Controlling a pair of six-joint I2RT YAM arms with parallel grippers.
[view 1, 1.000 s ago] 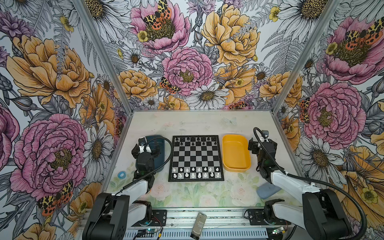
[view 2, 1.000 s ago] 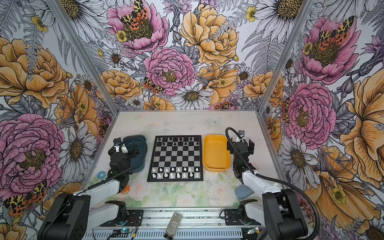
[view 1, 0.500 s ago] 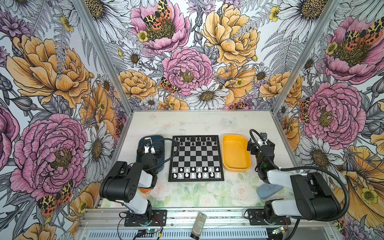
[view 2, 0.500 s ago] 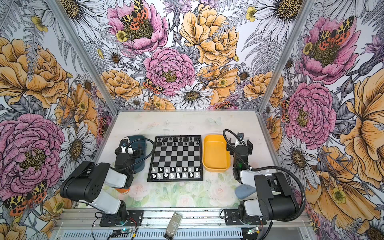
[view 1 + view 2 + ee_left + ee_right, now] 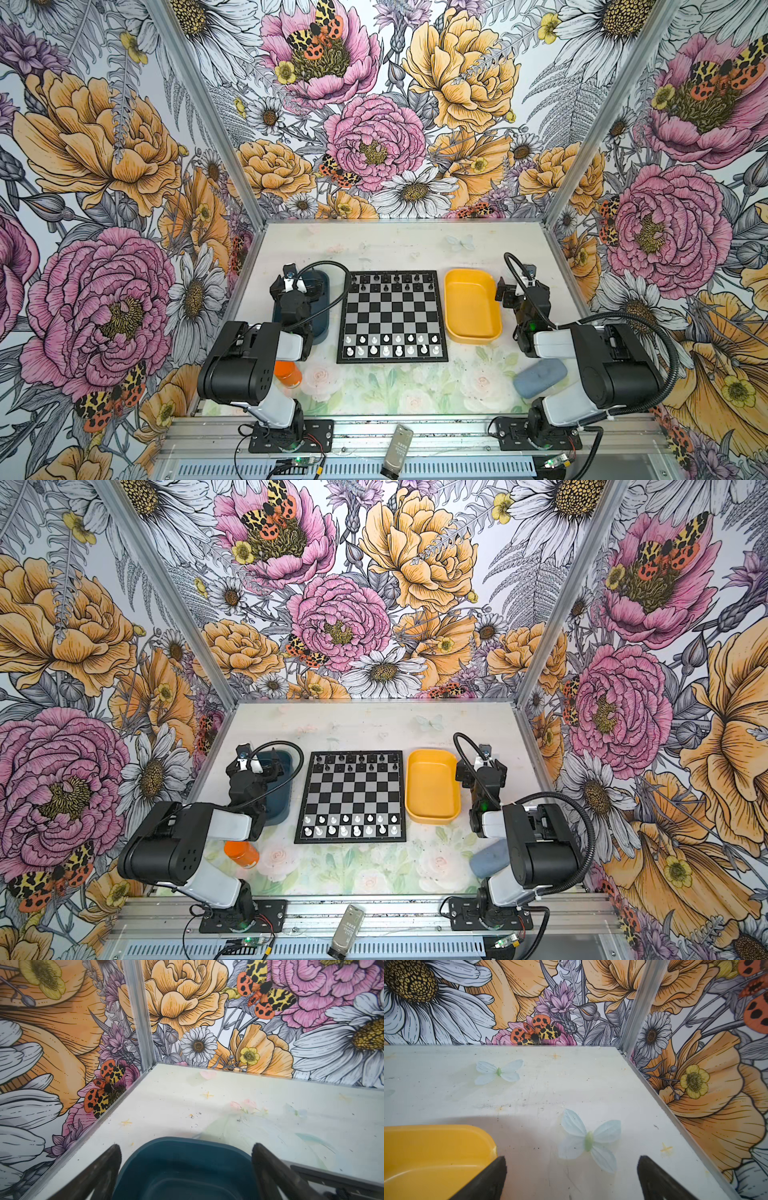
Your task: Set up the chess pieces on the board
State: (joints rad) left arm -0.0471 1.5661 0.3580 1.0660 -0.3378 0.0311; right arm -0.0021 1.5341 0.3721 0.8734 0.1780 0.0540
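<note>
No text, number or brand can be read; the print on the silver device (image 5: pixel 397 451) by the front rail is too small to be made out.

Likely lab: floral-walled robot enclosure (image 5: pixel 124 145)

- board (image 5: pixel 392 309): square, flat on the counter (image 5: pixel 395 249), about mid-width. Black and silver-grey squares, thin black border. Its edges run roughly parallel to the counter's front edge. Seen whole in both top views (image 5: pixel 352 789).
- chess pieces (image 5: pixel 398 351): small, white and black, all upright, one per square. The white ones stand in the two rows along the board's near edge, the black ones in the two along its far edge, and each row looks filled across. Same layout in both top views (image 5: pixel 356 831).
- Piece types too small to tell; one near the right end of the nearest row looks taller.
</note>
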